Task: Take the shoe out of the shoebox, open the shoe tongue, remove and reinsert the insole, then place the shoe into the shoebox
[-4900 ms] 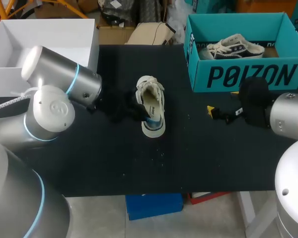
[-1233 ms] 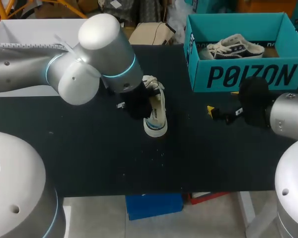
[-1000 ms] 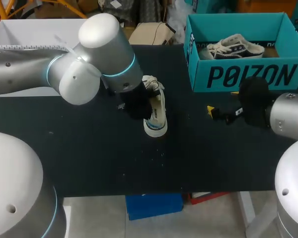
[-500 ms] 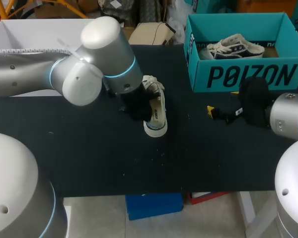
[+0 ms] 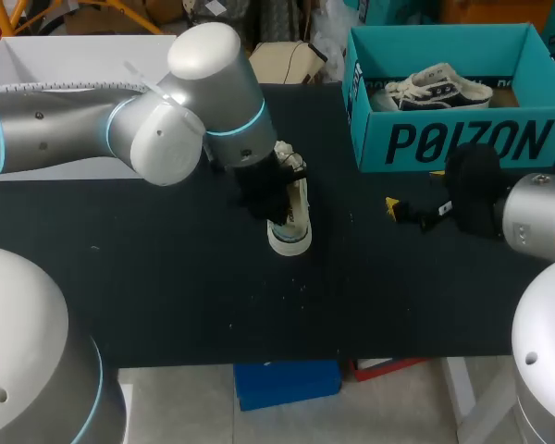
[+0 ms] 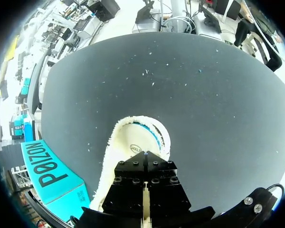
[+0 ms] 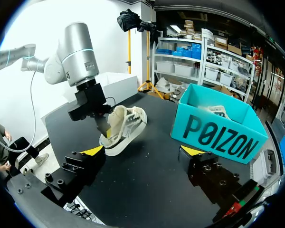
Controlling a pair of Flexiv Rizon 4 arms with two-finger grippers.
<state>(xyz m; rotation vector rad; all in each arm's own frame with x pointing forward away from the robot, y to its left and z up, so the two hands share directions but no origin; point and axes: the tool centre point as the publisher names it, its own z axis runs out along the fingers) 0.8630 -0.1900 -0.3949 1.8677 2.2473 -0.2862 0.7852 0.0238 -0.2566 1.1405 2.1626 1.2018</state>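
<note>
The first step looks done: the shoe [image 5: 296, 211] is out of the teal shoebox [image 5: 462, 141] and sits on the black table [image 5: 166, 277], well apart from the box and upright on its sole, as the right wrist view shows. A second shoe [image 5: 437, 86] lies inside the box. We judge that we are in the middle stretch, at the tongue or the insole. Our left gripper [image 7: 103, 122] reaches down into the shoe's mouth, and the left wrist view looks straight into the opening, where the insole [image 6: 138, 142] lies flat in the sole. Putting the shoe back in the box is clearly not yet done. Our right gripper [image 7: 142, 152] hovers well over the table between shoe and box, spread wide and holding nothing.

Much is hidden. The left gripper's own black body covers the shoe's mouth in its wrist view, and its yellow tips show nowhere, so we cannot tell whether it is shut on nothing or pinching the tongue or the insole. In the head view the left arm covers part of the shoe's middle. Nor can we tell whether the insole has been out and back already.
</note>
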